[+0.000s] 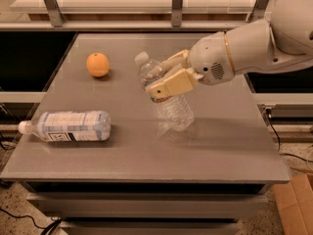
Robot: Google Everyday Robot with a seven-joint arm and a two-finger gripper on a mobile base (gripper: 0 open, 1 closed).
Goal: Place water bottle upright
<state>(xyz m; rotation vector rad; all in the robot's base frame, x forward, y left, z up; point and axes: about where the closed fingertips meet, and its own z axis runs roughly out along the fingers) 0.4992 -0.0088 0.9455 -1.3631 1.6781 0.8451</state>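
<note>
The water bottle (168, 104), small, clear and ribbed with a white cap, is in the middle of the grey table (146, 151). It is tilted, cap up and to the left, its base down near the tabletop. My gripper (166, 77) comes in from the right and is shut on the bottle's upper part, with one tan finger in front of the label band and one behind the neck.
A fatter bottle with a white-and-blue label (66, 126) lies on its side at the table's front left. An orange (98, 64) sits at the back left. A metal rail runs behind the table; the white arm spans the right side.
</note>
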